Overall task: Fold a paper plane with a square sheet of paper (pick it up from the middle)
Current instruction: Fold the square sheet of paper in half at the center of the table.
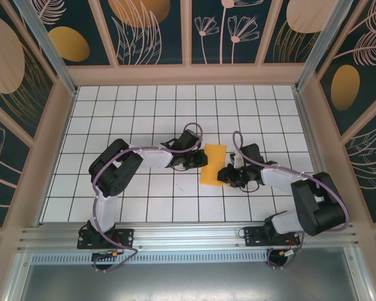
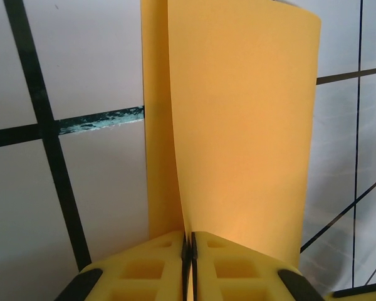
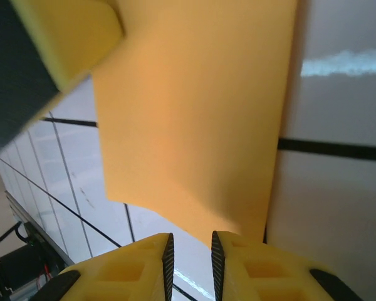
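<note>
Two grippers meet at the folded square sheet of paper [image 1: 214, 164]: left gripper [image 2: 188, 248] pinches its edge; right gripper [image 3: 189, 254] stands slightly parted, grasping nothing I can see. Keep edges aligned before creasing.

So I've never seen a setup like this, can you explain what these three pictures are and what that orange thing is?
These are two robot arms bolted at the near edge of a white tiled table. The overhead picture comes from a fixed camera above and behind them. The other two come from cameras on each wrist, looking past the yellow jaws. Between the arms is a thin orange-yellow sheet of paper, folded over. The left gripper has its jaws shut on the paper's edge. The right gripper has its jaws slightly apart at another edge; whether they hold the paper is unclear.
</note>
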Action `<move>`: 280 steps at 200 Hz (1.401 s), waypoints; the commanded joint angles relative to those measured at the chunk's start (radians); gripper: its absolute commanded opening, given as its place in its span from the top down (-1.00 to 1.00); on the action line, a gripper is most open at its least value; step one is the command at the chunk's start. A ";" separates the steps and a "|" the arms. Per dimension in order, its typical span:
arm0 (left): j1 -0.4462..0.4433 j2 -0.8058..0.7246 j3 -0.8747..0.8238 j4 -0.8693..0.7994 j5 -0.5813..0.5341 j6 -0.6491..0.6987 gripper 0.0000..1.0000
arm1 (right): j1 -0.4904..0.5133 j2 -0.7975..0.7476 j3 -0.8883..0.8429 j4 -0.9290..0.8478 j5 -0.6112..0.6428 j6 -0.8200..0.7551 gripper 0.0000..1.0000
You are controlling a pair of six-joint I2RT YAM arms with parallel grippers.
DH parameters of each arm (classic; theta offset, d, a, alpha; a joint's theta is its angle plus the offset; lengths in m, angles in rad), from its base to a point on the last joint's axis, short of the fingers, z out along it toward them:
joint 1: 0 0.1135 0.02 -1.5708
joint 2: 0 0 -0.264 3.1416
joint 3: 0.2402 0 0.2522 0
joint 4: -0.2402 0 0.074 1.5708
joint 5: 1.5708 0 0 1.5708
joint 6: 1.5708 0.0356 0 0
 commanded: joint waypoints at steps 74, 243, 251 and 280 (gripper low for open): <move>-0.006 0.023 0.027 -0.021 0.013 0.011 0.71 | -0.092 0.218 0.104 0.068 -0.001 -0.074 0.47; -0.008 0.030 0.041 -0.036 0.024 0.020 0.71 | -0.146 0.308 0.218 0.034 -0.006 -0.116 0.46; -0.008 0.029 0.040 -0.038 0.023 0.021 0.72 | -0.147 0.288 0.228 0.023 -0.010 -0.117 0.46; -0.008 0.028 0.040 -0.038 0.020 0.019 0.71 | -0.153 0.253 0.282 0.006 -0.024 -0.122 0.45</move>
